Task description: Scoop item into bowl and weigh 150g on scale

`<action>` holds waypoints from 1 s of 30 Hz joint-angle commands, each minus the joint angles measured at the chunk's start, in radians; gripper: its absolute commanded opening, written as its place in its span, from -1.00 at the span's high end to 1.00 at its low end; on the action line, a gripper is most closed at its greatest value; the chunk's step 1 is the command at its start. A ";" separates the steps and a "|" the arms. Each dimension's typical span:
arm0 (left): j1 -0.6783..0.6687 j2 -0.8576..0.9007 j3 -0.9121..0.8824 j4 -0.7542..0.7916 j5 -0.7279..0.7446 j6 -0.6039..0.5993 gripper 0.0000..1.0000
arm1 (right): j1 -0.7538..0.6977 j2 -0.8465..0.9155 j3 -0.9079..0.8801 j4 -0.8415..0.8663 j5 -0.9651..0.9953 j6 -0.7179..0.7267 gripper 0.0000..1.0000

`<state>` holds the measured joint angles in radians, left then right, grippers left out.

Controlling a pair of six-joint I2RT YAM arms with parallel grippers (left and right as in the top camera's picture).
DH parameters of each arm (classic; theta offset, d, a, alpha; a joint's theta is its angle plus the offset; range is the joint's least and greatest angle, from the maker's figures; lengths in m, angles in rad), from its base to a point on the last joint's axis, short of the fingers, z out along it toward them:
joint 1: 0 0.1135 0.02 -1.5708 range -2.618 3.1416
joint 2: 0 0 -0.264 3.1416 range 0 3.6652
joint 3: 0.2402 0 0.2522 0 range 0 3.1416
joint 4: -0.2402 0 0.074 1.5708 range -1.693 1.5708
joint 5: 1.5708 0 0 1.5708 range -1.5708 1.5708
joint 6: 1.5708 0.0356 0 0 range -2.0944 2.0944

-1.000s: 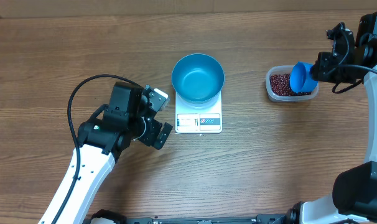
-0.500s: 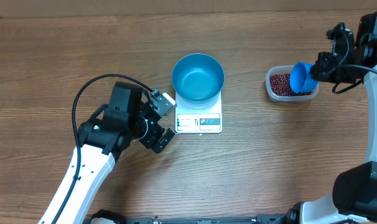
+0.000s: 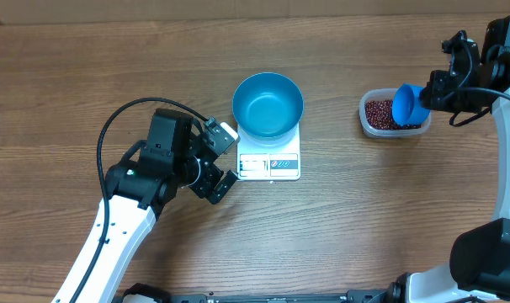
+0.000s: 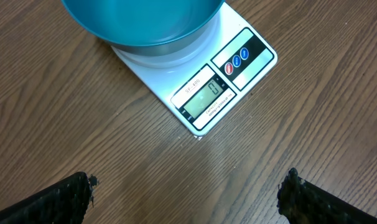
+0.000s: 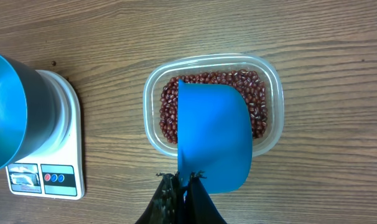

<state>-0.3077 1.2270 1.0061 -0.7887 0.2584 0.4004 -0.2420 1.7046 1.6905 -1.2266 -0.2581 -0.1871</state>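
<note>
Right claw (image 5: 183, 180) is clenched on the scoop (image 5: 213, 137) above the beans (image 5: 168, 115), at 3 o'clock from the empty bowl (image 3: 268, 103) on the scale (image 3: 269, 166). Left claw (image 3: 227, 158) is released. An overfull or tilted scoop could spill beans onto the surface (image 3: 364, 227).

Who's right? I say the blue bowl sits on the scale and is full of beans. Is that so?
Not quite. The bowl sits on the scale, but it is empty, as the overhead view shows. The beans are in the tub.
</note>
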 commanded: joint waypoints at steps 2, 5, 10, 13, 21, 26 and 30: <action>-0.007 0.003 -0.003 0.004 0.021 0.022 -0.99 | 0.000 -0.006 0.026 0.001 -0.006 -0.001 0.93; -0.007 0.003 -0.003 0.005 0.021 0.022 -0.99 | 0.000 -0.006 0.026 0.001 -0.006 -0.001 0.93; -0.007 0.003 -0.003 0.006 0.023 -0.001 -0.99 | 0.000 -0.006 0.025 0.002 -0.006 -0.001 0.92; -0.007 0.003 -0.003 0.010 0.022 -0.016 -0.99 | 0.000 -0.006 0.026 0.001 -0.006 0.000 0.93; -0.007 0.003 -0.003 0.008 0.023 -0.015 -0.99 | 0.000 -0.006 0.026 0.023 -0.004 -0.001 0.93; -0.007 0.003 -0.003 0.008 0.023 -0.015 -0.99 | 0.011 0.000 0.025 0.101 0.096 0.003 0.93; -0.007 0.003 -0.003 0.008 0.023 -0.015 -0.99 | 0.053 0.025 0.026 0.112 0.198 -0.011 0.93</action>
<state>-0.3077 1.2270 1.0061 -0.7845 0.2588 0.3958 -0.2249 1.7069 1.6905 -1.1194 -0.1566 -0.1883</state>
